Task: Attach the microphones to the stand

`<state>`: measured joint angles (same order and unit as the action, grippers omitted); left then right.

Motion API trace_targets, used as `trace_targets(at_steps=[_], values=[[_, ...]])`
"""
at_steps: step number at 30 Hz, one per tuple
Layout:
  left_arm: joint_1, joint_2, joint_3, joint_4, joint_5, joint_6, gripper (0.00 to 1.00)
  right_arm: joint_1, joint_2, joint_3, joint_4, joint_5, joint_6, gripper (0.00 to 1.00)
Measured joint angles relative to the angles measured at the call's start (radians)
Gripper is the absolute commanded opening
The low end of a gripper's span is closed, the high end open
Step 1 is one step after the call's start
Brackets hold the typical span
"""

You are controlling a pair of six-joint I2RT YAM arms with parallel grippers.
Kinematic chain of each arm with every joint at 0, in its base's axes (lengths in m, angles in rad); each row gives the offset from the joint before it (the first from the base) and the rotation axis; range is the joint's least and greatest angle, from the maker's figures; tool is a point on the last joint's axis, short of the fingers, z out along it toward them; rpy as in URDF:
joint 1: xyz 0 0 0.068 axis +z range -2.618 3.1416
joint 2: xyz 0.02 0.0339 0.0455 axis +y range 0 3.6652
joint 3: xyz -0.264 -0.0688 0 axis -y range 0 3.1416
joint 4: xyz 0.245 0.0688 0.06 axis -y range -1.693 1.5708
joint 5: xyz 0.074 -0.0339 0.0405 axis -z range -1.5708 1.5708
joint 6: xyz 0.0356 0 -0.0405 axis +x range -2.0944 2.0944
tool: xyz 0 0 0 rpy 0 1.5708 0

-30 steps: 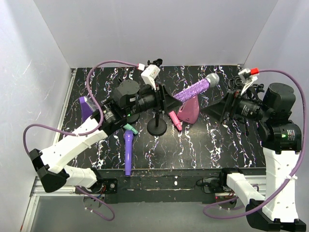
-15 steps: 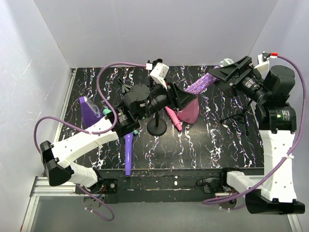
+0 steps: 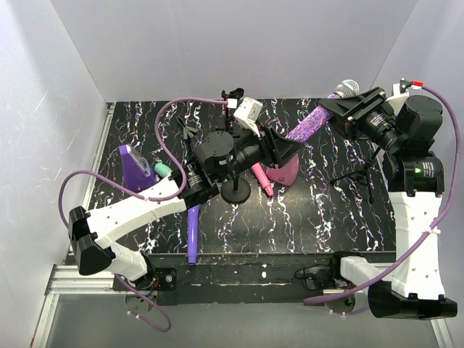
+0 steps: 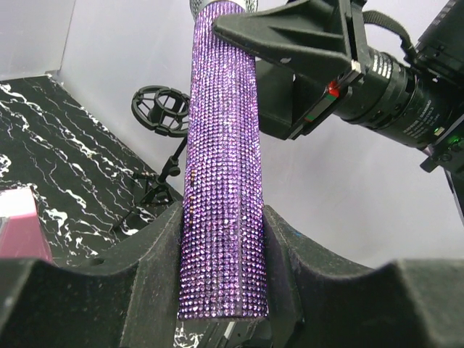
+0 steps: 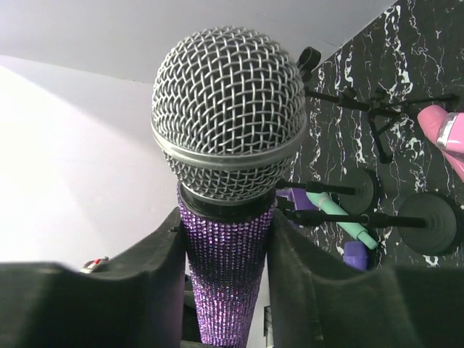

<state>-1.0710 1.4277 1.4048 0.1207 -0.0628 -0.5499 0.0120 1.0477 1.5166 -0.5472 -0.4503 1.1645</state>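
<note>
As it looks stiff and light, the glittery purple microphone (image 3: pixel 304 127) is gripped low by the left claw (image 4: pixel 221 217) and under its head by the right claw (image 5: pixel 226 217).

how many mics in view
4: glittery purple mic raised at back right, pink mic right of the stand base, plain purple mic near front edge, mint green mic mostly under the left arm.

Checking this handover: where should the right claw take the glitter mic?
The mic's neck just under the mesh head, from the right, jaws across it. The left claw holds the lower handle, and the wider head stops it slipping through.
</note>
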Motion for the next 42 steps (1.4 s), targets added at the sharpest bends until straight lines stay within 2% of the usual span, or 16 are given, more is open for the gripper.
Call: trace_targets(at_steps=[1,2,3,7,9,11,18,22,27,33,42], values=[[0.0,0.001,0.0,0.006,-0.005,0.0,0.0,-0.002,0.0,0.0,0.0,0.0,0.0,0.13],[-0.001,0.001,0.0,0.011,-0.008,-0.001,0.08,-0.003,0.0,-0.001,0.003,0.0,-0.001,0.05],[-0.001,0.001,0.0,0.016,-0.009,-0.001,0.15,-0.004,0.0,-0.003,0.005,0.0,-0.002,0.01],[-0.002,0.001,-0.003,0.006,-0.008,-0.001,0.67,-0.004,0.0,-0.008,0.027,-0.001,-0.025,0.01],[-0.003,-0.002,-0.005,-0.006,-0.003,0.006,0.87,-0.001,0.0,-0.008,0.047,0.005,-0.075,0.01],[-0.003,-0.019,-0.02,-0.026,-0.001,0.018,0.98,-0.001,0.0,-0.007,0.08,0.021,-0.146,0.01],[-0.004,-0.193,-0.058,-0.222,0.004,0.082,0.98,-0.013,-0.004,0.028,0.189,0.048,-0.546,0.01],[-0.004,-0.359,-0.089,-0.348,0.011,0.112,0.98,-0.033,-0.036,0.031,0.212,0.072,-0.801,0.01],[-0.004,-0.597,-0.207,-0.472,-0.008,0.111,0.98,-0.039,-0.067,0.018,0.258,0.144,-1.06,0.01],[-0.004,-0.804,-0.338,-0.578,-0.075,0.073,0.98,-0.05,-0.02,0.019,0.325,0.23,-1.209,0.01],[-0.004,-0.855,-0.369,-0.648,-0.127,0.051,0.98,-0.051,0.064,-0.036,0.394,0.373,-1.326,0.01]])
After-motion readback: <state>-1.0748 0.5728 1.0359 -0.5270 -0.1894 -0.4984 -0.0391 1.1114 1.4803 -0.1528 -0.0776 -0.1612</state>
